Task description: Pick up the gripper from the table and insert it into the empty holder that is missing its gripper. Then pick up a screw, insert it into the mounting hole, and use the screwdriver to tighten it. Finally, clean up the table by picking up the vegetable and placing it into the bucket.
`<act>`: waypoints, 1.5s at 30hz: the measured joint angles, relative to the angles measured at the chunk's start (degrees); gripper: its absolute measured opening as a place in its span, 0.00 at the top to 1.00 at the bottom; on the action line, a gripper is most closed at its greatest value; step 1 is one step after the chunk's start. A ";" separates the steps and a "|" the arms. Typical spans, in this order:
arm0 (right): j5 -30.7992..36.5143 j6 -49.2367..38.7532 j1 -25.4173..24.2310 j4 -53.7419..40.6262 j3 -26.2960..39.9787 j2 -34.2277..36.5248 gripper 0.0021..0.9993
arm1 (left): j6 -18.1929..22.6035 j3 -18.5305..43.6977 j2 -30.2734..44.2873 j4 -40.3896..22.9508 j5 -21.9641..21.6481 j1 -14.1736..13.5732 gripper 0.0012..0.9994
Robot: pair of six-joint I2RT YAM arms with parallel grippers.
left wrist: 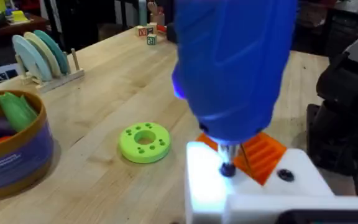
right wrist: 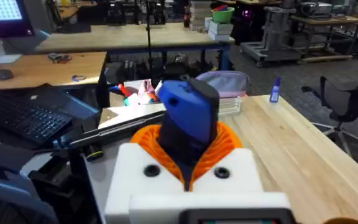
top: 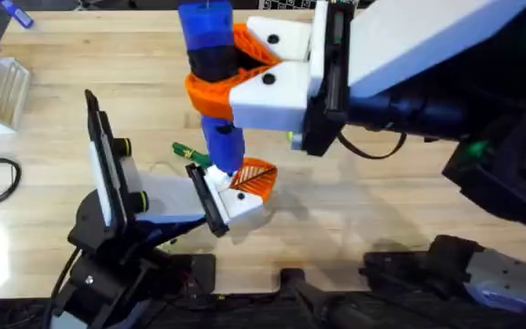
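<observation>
Green disc (left wrist: pixel 145 142) beside bucket (left wrist: pixel 17 163)

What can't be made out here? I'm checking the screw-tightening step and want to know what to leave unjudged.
- The screw head: in the left wrist view the screwdriver tip meets the white holder, but glare and blur hide the contact.
- Overhead, the screwdriver body covers the hole on the holder.
- The bucket is cut off by the left wrist view's edge.
- The right gripper clamps the screwdriver; its own ribbed pads show on both sides of it.
</observation>
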 joint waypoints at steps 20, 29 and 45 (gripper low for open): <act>0.04 0.02 -0.02 -0.39 0.02 0.74 0.98 | -0.24 0.00 0.00 -0.11 0.00 0.00 0.99; 0.03 0.02 0.00 -0.48 0.02 0.74 0.98 | -0.48 0.00 0.00 -0.11 -0.01 0.00 0.99; -0.70 0.00 0.08 4.01 -1.21 -0.85 0.98 | -0.17 0.18 -0.17 1.73 -0.04 0.00 0.99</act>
